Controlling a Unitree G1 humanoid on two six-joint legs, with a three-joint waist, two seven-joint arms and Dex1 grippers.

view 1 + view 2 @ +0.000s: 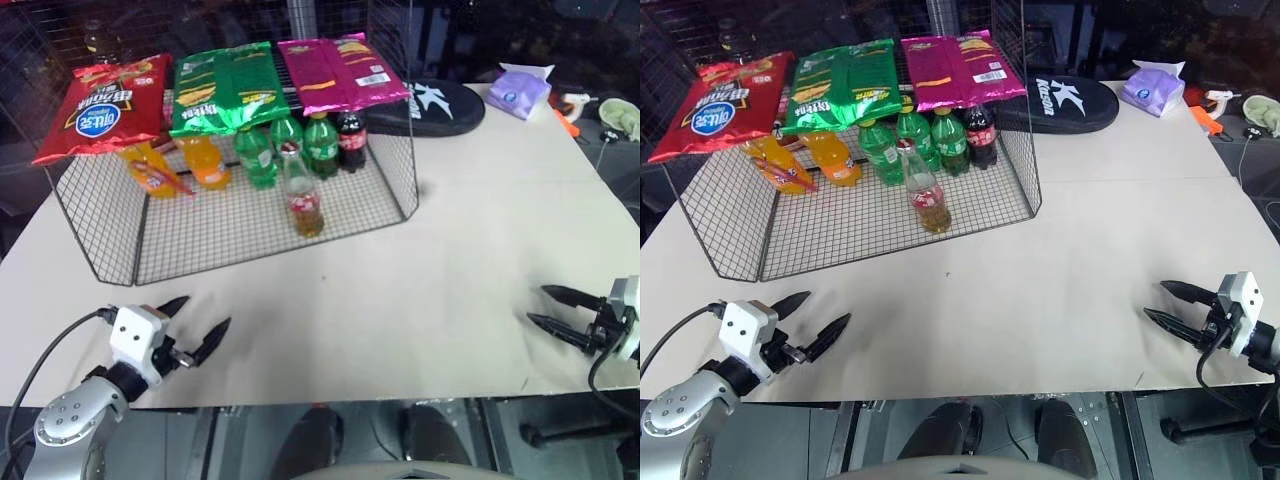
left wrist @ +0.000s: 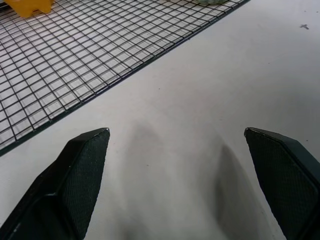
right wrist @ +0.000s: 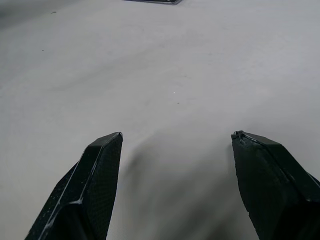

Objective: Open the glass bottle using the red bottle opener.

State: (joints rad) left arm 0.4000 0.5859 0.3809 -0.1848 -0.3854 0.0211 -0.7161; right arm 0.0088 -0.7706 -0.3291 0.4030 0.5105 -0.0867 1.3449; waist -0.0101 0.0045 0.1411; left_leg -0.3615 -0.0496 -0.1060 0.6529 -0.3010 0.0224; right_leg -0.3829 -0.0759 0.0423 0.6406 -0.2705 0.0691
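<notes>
Left claw (image 1: 192, 321) & right claw (image 1: 543, 305) both spread, empty, near bench (image 1: 430, 270) front edge; glass bottle (image 1: 301, 193) capped, untouched on wire rack (image 1: 200, 235) — nothing done yet.

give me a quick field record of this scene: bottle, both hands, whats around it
glass bottle: upright on the wire rack, in front of the soda bottles, cap on
left hand: open, empty, over the table
right hand: open, empty, over the table
chip bags: lying on top of the rack
red bottle opener: on the wire rack, against the leftmost orange bottle
</notes>
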